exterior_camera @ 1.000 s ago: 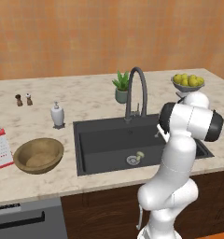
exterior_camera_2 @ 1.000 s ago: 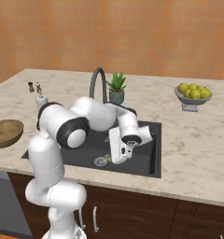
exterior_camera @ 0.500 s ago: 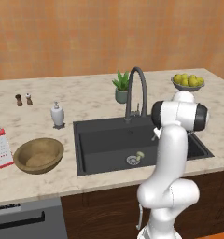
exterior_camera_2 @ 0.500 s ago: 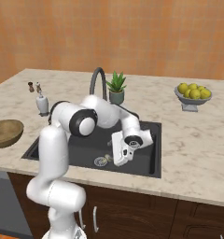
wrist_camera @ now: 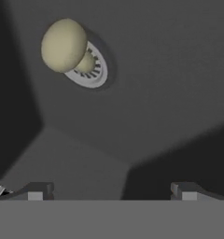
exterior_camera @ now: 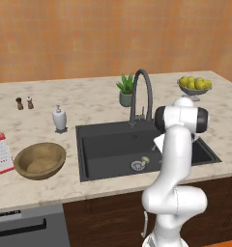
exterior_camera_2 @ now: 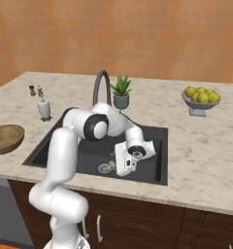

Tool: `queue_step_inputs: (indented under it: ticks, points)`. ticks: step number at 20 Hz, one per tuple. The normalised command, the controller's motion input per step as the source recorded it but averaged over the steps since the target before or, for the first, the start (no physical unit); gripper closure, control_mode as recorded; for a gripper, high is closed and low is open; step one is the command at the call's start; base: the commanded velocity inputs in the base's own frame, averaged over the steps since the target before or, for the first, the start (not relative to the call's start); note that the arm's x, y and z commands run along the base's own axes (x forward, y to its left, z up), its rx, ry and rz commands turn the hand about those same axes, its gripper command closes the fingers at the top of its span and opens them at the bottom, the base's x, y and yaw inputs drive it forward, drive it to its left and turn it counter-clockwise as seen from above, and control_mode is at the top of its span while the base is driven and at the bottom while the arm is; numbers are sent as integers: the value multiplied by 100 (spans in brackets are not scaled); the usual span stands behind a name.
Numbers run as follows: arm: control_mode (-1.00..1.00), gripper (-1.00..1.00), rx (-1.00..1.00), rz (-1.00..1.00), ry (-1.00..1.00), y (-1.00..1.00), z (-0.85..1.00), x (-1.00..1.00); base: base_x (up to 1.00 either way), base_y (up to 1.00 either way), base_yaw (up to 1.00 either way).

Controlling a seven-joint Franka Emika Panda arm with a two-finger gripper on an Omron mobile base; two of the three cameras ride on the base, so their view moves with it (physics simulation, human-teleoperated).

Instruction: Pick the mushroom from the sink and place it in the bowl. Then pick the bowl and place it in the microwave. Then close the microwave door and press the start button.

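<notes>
Wooden bowl [exterior_camera: 40,160] sits at the left on the marble surface [exterior_camera: 89,103], beside the dark sink [exterior_camera: 113,149]. On the drain [wrist_camera: 90,70] inside lies the cream mushroom [wrist_camera: 65,45]. Just right, the gripper [exterior_camera_2: 121,163] hangs low, jaws apart and empty.

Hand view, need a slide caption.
Open gripper above the sink floor, mushroom lying on the drain ahead.

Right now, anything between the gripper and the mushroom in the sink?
Nothing visible. In the hand view the mushroom lies on the drain, with bare sink floor between it and the open fingertips. The faucet stands off at the back rim.
</notes>
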Motion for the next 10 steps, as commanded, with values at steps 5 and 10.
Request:
queue_step_inputs:
  ticks: [5,10]
  points:
    - [-100,-100,3,0,2,8,-22,22,0,0,0]
    - [-100,-100,8,1,8,3,-27,19,0,0,0]
